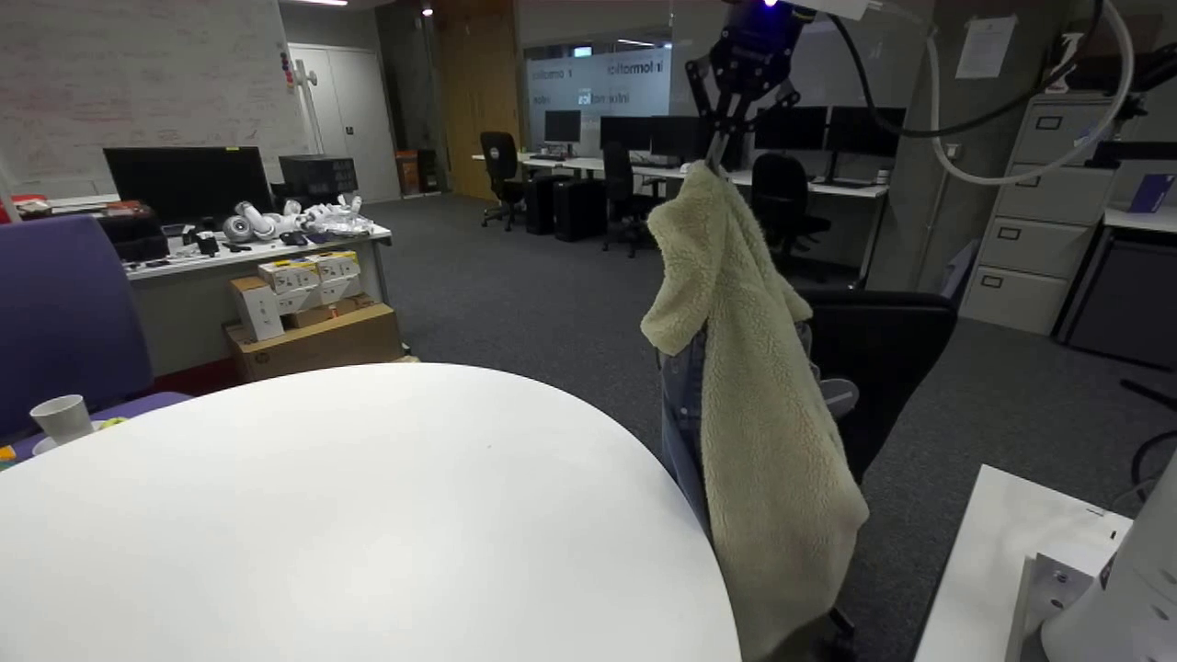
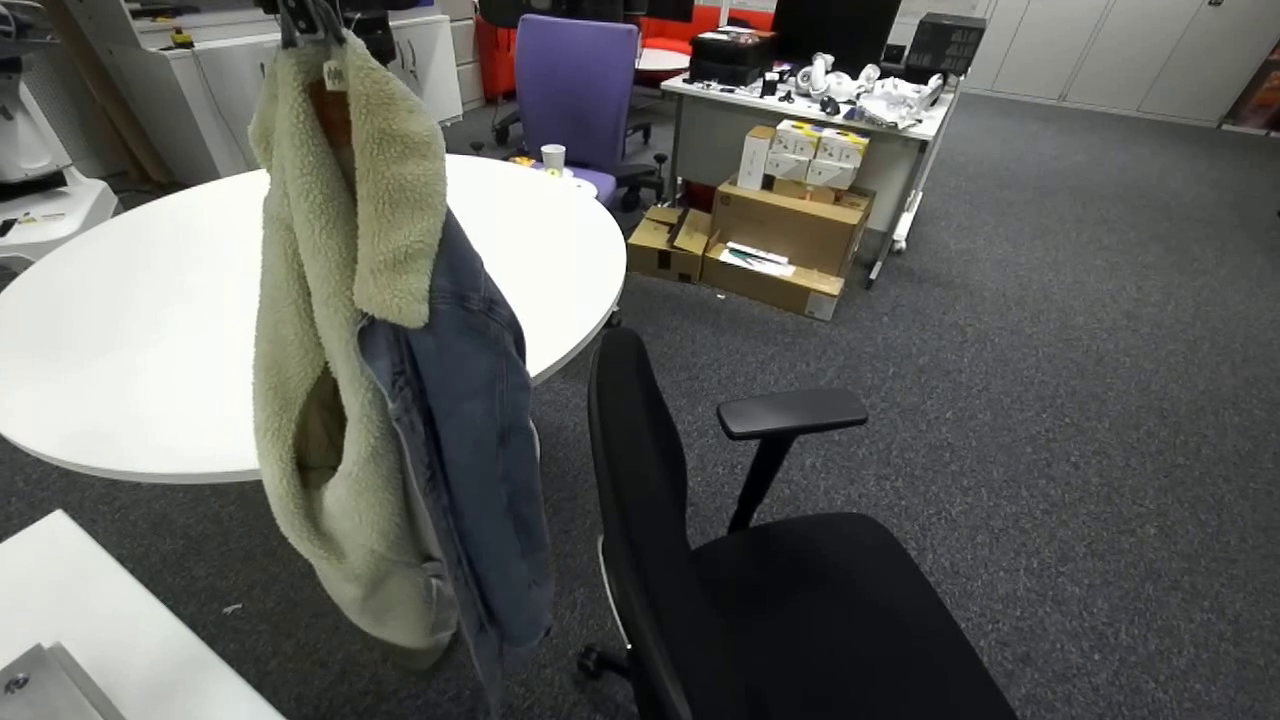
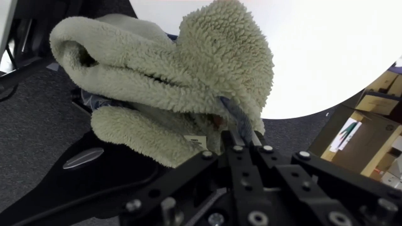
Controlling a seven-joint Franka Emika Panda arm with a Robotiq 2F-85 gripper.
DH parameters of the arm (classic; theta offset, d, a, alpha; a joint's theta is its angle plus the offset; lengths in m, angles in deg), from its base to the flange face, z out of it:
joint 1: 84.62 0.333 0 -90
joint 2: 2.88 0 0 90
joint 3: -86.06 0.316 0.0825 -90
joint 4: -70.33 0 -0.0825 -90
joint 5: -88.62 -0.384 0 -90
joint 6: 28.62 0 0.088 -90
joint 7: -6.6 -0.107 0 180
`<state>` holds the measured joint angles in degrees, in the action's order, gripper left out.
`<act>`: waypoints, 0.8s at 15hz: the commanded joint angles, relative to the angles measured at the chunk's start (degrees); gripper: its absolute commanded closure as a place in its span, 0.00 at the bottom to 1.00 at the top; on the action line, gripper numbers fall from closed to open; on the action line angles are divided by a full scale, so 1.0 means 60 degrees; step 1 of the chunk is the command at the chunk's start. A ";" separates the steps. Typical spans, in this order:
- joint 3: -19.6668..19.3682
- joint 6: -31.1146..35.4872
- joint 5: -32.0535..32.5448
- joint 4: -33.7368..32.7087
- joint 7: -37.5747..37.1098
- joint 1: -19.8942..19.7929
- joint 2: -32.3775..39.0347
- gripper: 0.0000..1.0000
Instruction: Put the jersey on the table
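The gripper (image 3: 246,138) has its jaws pressed in on a narrow fold of blue denim, which shows between the fingertips in the wrist view, and so pinches the jersey (image 1: 768,432) at its upper edge. The jersey hangs beneath the jaws in both exterior views, its pale fleecy lining showing over much of it and its blue denim along one flank. Just beside the jaws, on the garment's inner side, is a small pale label (image 3: 195,139) with print too small to read; a brown patch (image 2: 335,125) sits near it, partly hidden by folds. The round white table (image 1: 368,515) lies lower than the jaws and off to one side, its rim just beside the hanging cloth; whether the two touch cannot be told. The black office chair (image 2: 840,620) stands below the jaws on the side away from the table, its backrest near the garment. Also lower than the jaws is a white worktop (image 2: 110,630) bearing a metal plate (image 2: 50,690). Well apart from the jaws, past the table, are a purple chair (image 2: 575,90) and a white cup (image 2: 553,157); cardboard boxes (image 2: 785,225) stand well apart too.
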<state>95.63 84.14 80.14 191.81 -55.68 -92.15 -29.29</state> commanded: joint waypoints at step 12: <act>0.0635 0.0199 -0.0078 -0.3792 -0.0704 0.1285 0.0378 0.99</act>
<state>98.53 83.82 79.98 178.04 -57.23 -85.40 -28.93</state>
